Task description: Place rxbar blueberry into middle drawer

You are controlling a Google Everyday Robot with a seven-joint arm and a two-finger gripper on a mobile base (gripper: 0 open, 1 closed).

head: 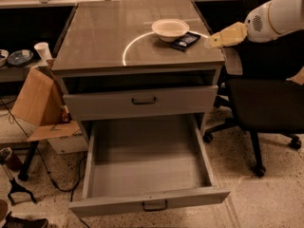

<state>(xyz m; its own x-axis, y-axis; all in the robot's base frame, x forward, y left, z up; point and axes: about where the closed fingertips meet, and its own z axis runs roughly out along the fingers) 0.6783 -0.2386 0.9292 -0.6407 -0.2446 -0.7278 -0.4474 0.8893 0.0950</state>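
Observation:
The rxbar blueberry (185,41), a small dark navy bar, lies on the cabinet top just right of the cream-white bowl (170,29). The middle drawer (147,163) is the lowest grey drawer, pulled far out, with nothing showing inside; its dark bar handle is on the front. My gripper (211,42), with pale yellow fingers, comes in from the right on a white arm and hovers at the cabinet top's right edge, a little right of the bar and not touching it.
The grey drawer front above (142,101) is shut. A black office chair (266,103) stands right of the cabinet. A cardboard box (40,108) and cables lie on the floor at the left. A paper cup (42,51) sits on a left shelf.

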